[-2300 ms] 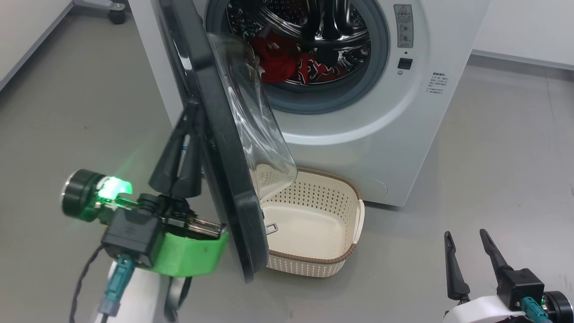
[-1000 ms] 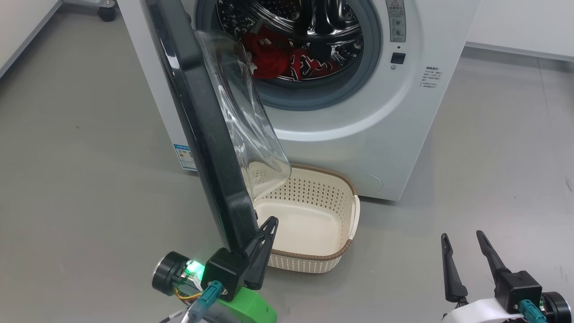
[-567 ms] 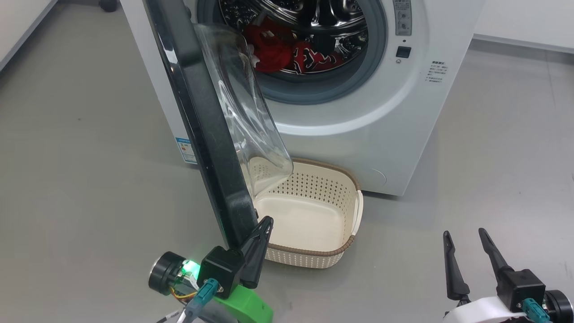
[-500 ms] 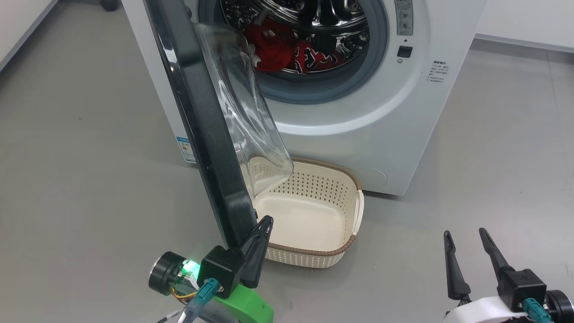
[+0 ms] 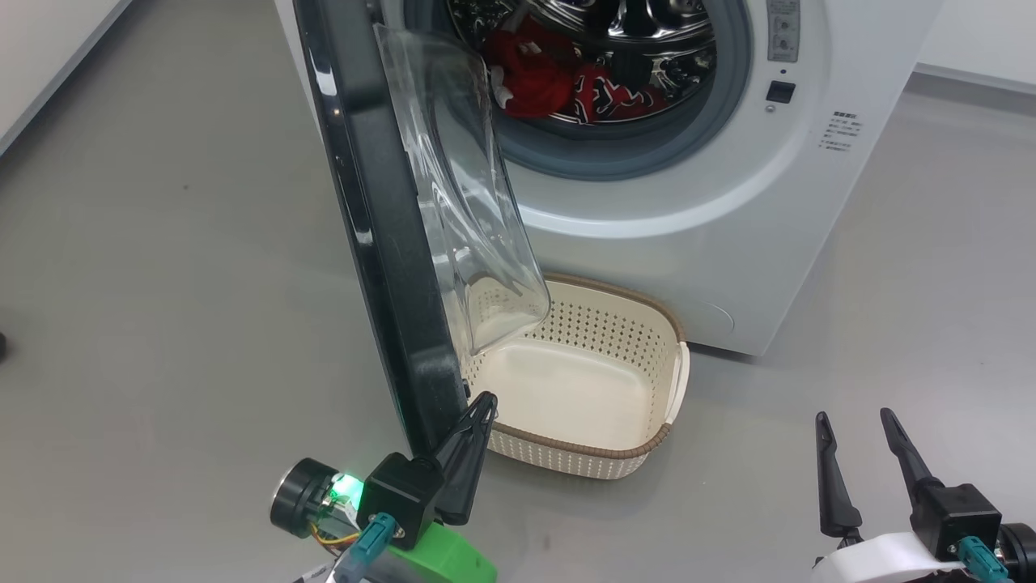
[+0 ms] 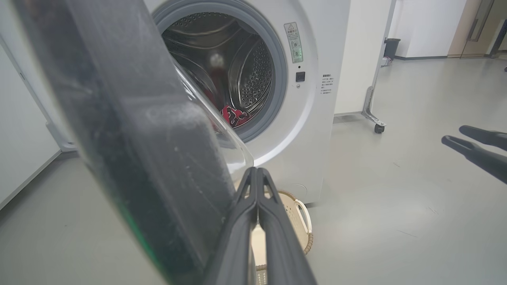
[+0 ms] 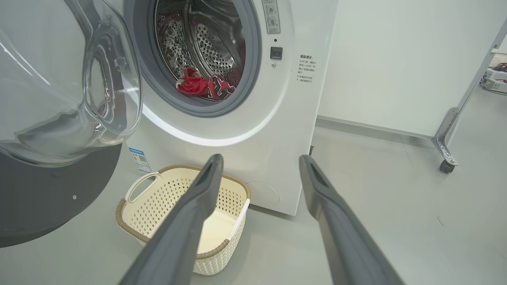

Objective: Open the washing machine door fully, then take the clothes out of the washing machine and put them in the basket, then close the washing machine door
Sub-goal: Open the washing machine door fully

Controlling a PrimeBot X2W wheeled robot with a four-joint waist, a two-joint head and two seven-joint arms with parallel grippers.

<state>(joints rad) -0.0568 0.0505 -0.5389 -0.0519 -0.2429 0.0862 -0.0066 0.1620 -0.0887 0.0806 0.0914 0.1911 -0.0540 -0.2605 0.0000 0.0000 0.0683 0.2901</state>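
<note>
Though the washing machine door (image 5: 380, 243) stands open beside the closed, empty left pincer (image 5: 484, 402), the clothes (image 5: 534, 77) lie beyond it; the right pincer (image 5: 855, 415) gapes empty.

The head camera looks steeply down on the washing machine (image 5: 712, 235) and basket (image 5: 566, 460). Both wrist cameras face the same machine from low; the left seems very near the door (image 6: 130, 158).
</note>
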